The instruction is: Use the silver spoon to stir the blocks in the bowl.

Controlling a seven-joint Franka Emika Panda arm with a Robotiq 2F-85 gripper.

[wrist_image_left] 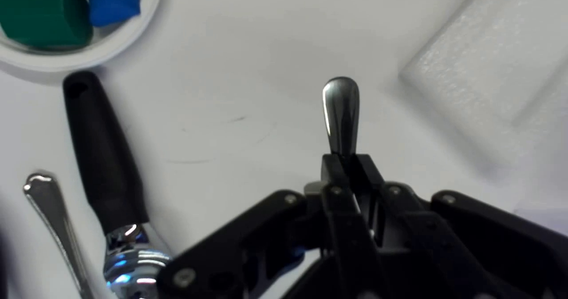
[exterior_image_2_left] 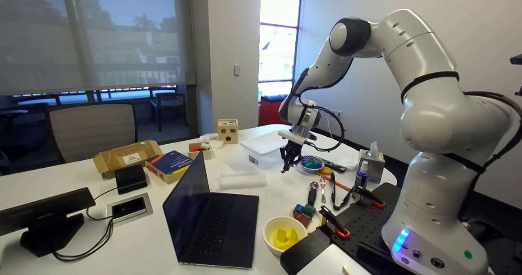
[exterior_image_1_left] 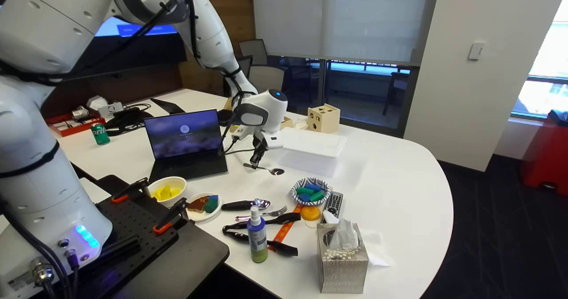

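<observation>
Pincer (wrist_image_left: 347, 159) clenched on the silver spoon (wrist_image_left: 341, 108); in the wrist view the handle end juts past the fingertips (wrist_image_left: 332, 170) toward the far side; the round end (exterior_image_1_left: 277, 171), hidden there, shows in an exterior view, pointing right; in that view the patterned bowl (exterior_image_1_left: 310, 203), holding green and blue blocks (exterior_image_1_left: 317, 196), stands nearer and to the right, apart from the spoon; whether the spoon touches the desk (exterior_image_1_left: 399, 192) I cannot tell; both exterior views show this bowl, while the wrist view gives a white plate (wrist_image_left: 53, 60) of coloured pieces (wrist_image_left: 44, 17) at far left, a black-handled utensil (wrist_image_left: 102, 152) just nearer; a green can (exterior_image_1_left: 100, 133) stands far left in an exterior view, left of a laptop (exterior_image_1_left: 177, 135) that both exterior views share; a blue book (exterior_image_2_left: 169, 164) shows beyond the laptop in an exterior view.
</observation>
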